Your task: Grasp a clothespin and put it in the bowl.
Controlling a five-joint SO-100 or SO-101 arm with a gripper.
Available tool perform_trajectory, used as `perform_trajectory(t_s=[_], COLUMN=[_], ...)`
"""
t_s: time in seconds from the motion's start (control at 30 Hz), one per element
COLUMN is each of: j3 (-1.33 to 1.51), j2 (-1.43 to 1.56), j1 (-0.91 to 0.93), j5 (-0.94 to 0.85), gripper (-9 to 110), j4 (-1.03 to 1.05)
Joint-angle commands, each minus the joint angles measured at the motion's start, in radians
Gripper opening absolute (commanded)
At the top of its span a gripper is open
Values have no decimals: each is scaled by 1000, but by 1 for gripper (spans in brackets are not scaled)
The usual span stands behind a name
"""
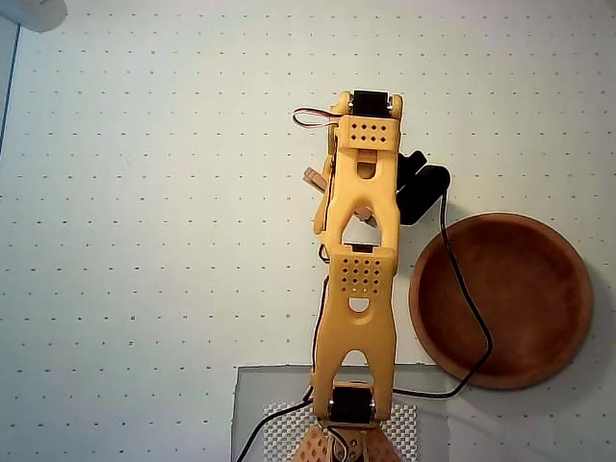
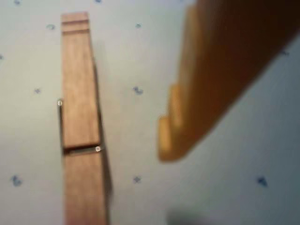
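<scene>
In the wrist view the clothespin lies flat on the dotted white table, running top to bottom at the left. Only one blurred yellow finger of my gripper shows there, to the clothespin's right and apart from it, holding nothing. The other finger is out of frame. From overhead, my yellow arm covers the gripper. An end of the clothespin pokes out at the arm's left side. The reddish-brown bowl sits right of the arm with nothing in it.
A black cable loops from the arm's base across the bowl's left rim. The black wrist module sticks out right of the arm. A clear base plate lies at the bottom edge.
</scene>
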Motion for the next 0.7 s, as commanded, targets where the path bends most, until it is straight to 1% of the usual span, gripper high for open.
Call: perform_trajectory(t_s=[0.0,0.67], j3=[-9,-63], j2=[37,-15], j1=[2,3], j5=[-8,-9], gripper=[43,43], j4=[31,31])
